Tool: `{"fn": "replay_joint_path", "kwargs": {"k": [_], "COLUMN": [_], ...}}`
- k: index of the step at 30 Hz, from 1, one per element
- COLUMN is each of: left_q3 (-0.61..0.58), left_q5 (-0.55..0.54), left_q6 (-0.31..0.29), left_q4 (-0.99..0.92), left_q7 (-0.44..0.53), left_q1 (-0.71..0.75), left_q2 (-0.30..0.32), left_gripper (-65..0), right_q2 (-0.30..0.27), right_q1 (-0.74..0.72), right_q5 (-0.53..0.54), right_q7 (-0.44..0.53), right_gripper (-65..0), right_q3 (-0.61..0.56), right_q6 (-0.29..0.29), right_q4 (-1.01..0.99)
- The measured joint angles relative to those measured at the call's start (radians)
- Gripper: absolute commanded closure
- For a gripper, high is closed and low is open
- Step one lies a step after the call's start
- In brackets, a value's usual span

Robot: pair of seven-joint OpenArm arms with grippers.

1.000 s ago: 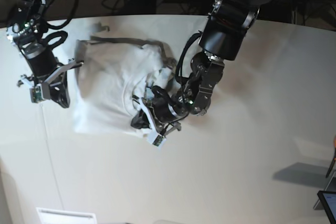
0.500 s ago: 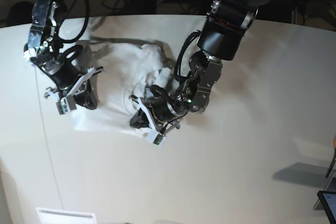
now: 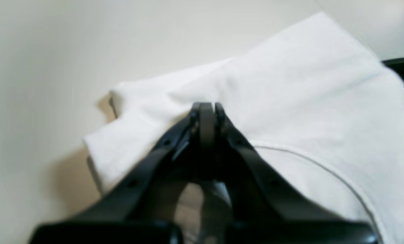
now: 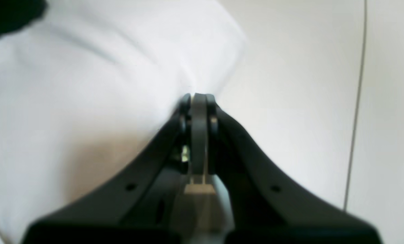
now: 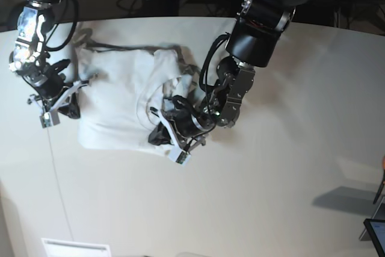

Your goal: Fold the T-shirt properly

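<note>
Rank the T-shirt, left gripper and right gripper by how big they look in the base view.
1. T-shirt, clearly the largest.
2. Left gripper and right gripper: they look about alike, and differing distance from the camera makes ranking them unsure.

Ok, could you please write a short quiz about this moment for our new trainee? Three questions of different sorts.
1. True or false: both grippers are shut.
2. On which side of the T-shirt in the base view is the right gripper? A) left edge B) right edge C) far from it
3. Fill in: the T-shirt lies on the off-white ____.

Key:
1. True; the left gripper and the right gripper both show closed jaws.
2. A
3. table
</note>
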State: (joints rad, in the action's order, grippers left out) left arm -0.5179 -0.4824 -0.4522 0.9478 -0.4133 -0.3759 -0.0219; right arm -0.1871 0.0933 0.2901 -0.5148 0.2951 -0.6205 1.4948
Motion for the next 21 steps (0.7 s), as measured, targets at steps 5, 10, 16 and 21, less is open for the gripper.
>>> {"fn": "replay_joint_path", "kwargs": {"k": [5,10,16,21], "left_q3": [0.0,0.0,0.0,-0.002], "left_q5": [0.0,0.0,0.0,0.0], "left_q6": [0.0,0.0,0.0,0.0], "left_q4": [0.0,0.0,0.001,0.001], "left_q7": [-0.001,-0.001,-0.002,-0.003], "left_q1": [0.0,0.0,0.0,-0.001], "left_q2": [0.0,0.0,0.0,0.0], "left_gripper": [0.0,0.0,0.0,0.0], "right_q2": [0.005,0.031,0.022,0.034], "right_q1": [0.005,-0.006,-0.098,-0.125], "right_q5": [0.024,0.013,0.01,0.015], "right_q7": [0.022,-0.063,-0.059,-0.063], "right_gripper": [0.0,0.0,0.0,0.0], "right_q3": [-0.006,-0.011,-0.043,-0.073], "right_q6": [-0.007,-0.01,-0.02,-0.045], "right_q4": [0.186,0.215,0.072,-0.005]}}
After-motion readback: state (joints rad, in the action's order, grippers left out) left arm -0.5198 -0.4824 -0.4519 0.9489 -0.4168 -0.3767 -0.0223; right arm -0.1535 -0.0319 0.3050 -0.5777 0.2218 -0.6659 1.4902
